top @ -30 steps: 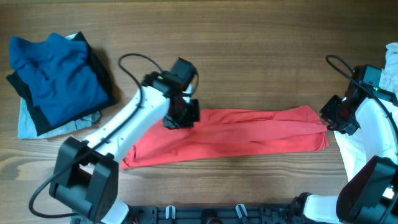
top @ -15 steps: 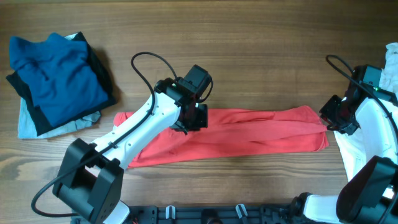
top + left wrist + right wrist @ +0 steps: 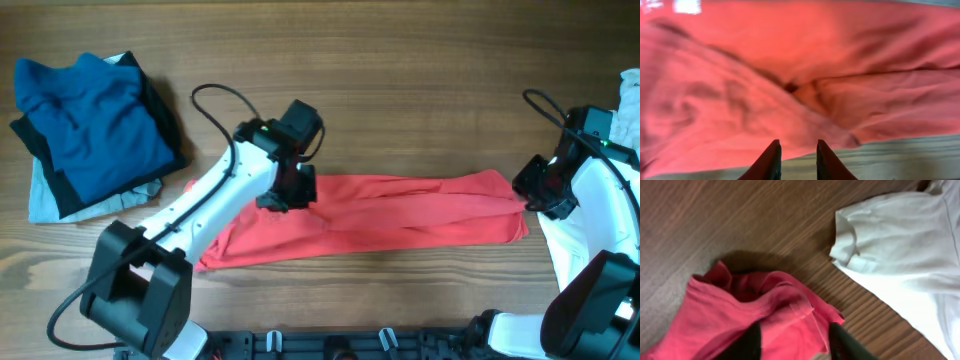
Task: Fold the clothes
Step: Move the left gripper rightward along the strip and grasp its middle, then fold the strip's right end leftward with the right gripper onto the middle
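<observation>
Now the shirt (image 3: 400, 215) lies on the table (image 3: 400, 80) as a long band, axis left to right, so the lengthwise fold looks done. The left end effector (image 3: 796, 160) hovers slightly open and empty above its left part. The right end effector (image 3: 797, 342) hovers open above the right end; next, one end must be pinched and carried across.

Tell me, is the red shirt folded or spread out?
Partly folded: the red shirt lies as a long narrow strip, layers overlapping, not folded crosswise.

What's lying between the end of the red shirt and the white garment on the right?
Nothing but bare wooden table; the right wrist view shows that strip of wood separating the red shirt from the white garment.
</observation>
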`<control>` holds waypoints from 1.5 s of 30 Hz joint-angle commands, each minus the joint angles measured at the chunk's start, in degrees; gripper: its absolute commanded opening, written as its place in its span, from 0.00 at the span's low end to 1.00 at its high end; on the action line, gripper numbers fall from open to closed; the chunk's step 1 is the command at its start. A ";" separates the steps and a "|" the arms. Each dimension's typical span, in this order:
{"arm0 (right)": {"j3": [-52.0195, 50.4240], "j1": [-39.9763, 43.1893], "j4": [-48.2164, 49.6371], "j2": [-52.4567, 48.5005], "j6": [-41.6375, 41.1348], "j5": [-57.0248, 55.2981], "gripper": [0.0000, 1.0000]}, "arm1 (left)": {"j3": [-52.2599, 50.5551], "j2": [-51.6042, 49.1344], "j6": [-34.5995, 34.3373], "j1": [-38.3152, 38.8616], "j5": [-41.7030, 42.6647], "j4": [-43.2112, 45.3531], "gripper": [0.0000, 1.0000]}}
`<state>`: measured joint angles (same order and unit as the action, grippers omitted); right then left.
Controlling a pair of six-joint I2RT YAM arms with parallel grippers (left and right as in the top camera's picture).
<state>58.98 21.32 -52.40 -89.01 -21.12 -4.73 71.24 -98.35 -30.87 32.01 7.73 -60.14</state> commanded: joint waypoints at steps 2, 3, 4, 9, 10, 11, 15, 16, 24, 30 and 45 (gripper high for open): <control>-1.20 0.42 -1.22 -0.79 1.62 0.74 0.49 | -1.05 0.09 -1.79 -2.29 -0.81 -1.44 0.24; -1.90 0.42 -1.14 -0.79 1.62 0.76 0.51 | -1.90 0.09 -1.86 -2.29 -0.79 -0.87 0.24; -2.40 0.42 -0.92 -0.79 1.49 0.81 0.51 | -2.75 0.09 -2.36 -2.27 -0.81 -0.31 0.25; -6.62 0.42 4.02 -0.79 1.66 4.46 0.54 | -7.32 0.09 -3.08 -2.25 -0.76 3.67 0.27; -7.15 0.42 4.66 -0.79 1.66 4.44 0.54 | -8.15 0.09 -3.08 -2.25 -0.79 4.46 0.28; -7.61 0.42 5.14 -0.79 1.66 4.42 0.54 | -9.05 0.09 -3.08 -2.25 -0.76 5.33 0.28; -9.09 0.42 8.09 -0.79 1.64 4.35 0.58 | -11.15 0.09 -3.06 -2.25 -0.79 6.84 0.29; -9.44 0.42 9.40 -0.79 1.66 4.35 0.58 | -11.61 0.09 -3.06 -2.25 -0.79 7.23 0.29; -12.31 0.44 17.42 -0.90 4.61 3.28 0.58 | -12.17 0.09 -3.06 -2.25 -0.76 8.07 0.30; -14.05 0.42 18.23 -4.70 4.70 3.30 0.59 | -12.17 0.09 -3.06 -2.25 -0.76 8.28 0.31; -14.36 0.42 20.63 -12.66 9.79 12.33 0.31 | -12.15 0.09 -3.04 -2.29 -0.79 8.72 0.32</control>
<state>48.16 22.22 -32.05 -95.96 -12.84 3.14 59.40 -98.35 -33.34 29.89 7.31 -51.83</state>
